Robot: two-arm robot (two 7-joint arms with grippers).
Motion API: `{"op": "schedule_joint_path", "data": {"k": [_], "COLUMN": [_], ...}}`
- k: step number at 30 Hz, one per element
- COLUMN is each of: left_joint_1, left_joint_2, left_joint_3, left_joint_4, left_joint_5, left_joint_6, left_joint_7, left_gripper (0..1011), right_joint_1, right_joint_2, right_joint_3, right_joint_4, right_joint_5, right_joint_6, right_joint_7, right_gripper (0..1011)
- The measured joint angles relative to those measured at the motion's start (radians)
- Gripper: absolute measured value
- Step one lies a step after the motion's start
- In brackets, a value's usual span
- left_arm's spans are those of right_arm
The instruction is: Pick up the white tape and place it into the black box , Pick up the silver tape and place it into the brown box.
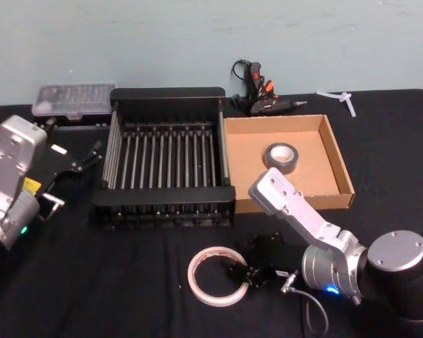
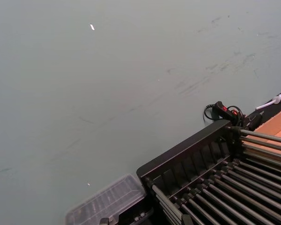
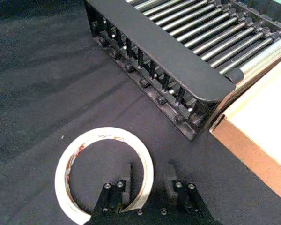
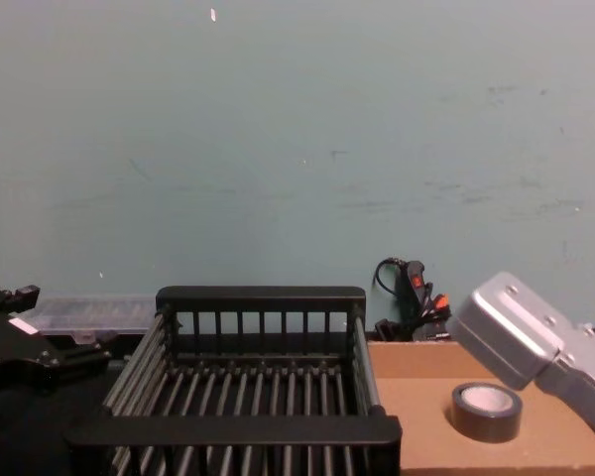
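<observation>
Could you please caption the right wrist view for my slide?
Right gripper, jaws open, straddles the white tape's band near the black box.

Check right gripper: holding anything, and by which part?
Nothing gripped yet. The right gripper is open, fingers straddling the white tape rim on the table.

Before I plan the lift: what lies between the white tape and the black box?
Bare black tablecloth separates the white tape from the black box in the right wrist view.

red print on the inside of the white tape (image 3: 103, 174), too small to read, no other words or numbers to read
</observation>
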State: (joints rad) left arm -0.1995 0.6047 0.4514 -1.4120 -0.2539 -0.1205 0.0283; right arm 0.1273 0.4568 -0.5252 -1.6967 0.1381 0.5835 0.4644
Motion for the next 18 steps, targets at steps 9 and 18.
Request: {"op": "schedule_joint_path", "data": {"k": [9, 18], "left_joint_1": [0.000, 0.000], "left_joint_2": [0.000, 0.000], "left_joint_3": [0.000, 0.000], "left_joint_4": [0.000, 0.000], "left_joint_5": [0.000, 0.000], "left_joint_6": [0.000, 0.000], "left_joint_7": [0.000, 0.000], "left_gripper": [1001, 1001], "right_joint_1": [0.000, 0.000], "right_joint_2": [0.000, 0.000], "right_joint_3": [0.000, 0.000], "right_joint_4": [0.000, 0.000], "right_joint_5": [0.001, 0.001], "right_joint_6": [0.000, 0.000], "right_joint_7": [0.000, 0.000], "right_gripper": [198, 97]}}
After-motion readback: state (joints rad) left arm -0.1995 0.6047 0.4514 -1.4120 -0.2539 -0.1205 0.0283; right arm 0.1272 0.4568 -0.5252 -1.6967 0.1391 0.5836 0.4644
